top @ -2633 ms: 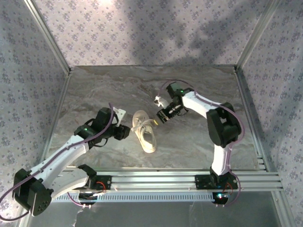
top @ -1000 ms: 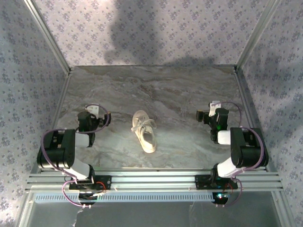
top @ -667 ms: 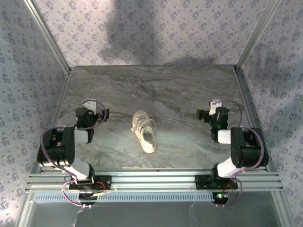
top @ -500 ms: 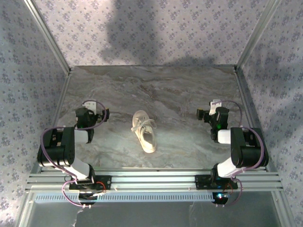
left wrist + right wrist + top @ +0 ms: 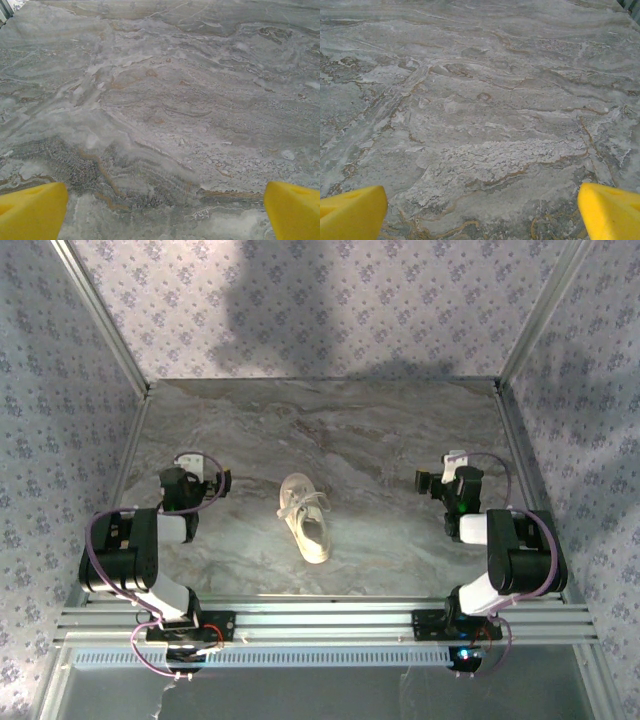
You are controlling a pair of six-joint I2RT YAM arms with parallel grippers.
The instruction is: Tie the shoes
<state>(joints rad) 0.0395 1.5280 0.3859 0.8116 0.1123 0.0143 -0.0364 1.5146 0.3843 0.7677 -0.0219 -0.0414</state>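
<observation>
The shoe [image 5: 305, 519], a small cream-white sneaker, lies in the middle of the marble table, toe towards the back left and heel towards the near edge. Its thin white laces [image 5: 316, 503] lie across the upper and spill a little to the right. My left gripper [image 5: 220, 482] is folded back well to the left of the shoe, and my right gripper [image 5: 424, 481] well to its right. Both are open with nothing between the fingers. In the left wrist view the yellow fingertips [image 5: 32, 210] stand wide apart over bare marble. The right wrist view's fingertips [image 5: 610, 210] do the same.
Aluminium posts and patterned cloth walls [image 5: 60, 420] close in the table on three sides. A metal rail [image 5: 320, 620] with both arm bases runs along the near edge. Bare marble [image 5: 330, 430] stretches behind the shoe and between it and each gripper.
Both arms have drawn back from the shoe, where they were reaching earlier, and folded up at the sides. Over the last second they have hardly moved. The shoe has stayed put.
</observation>
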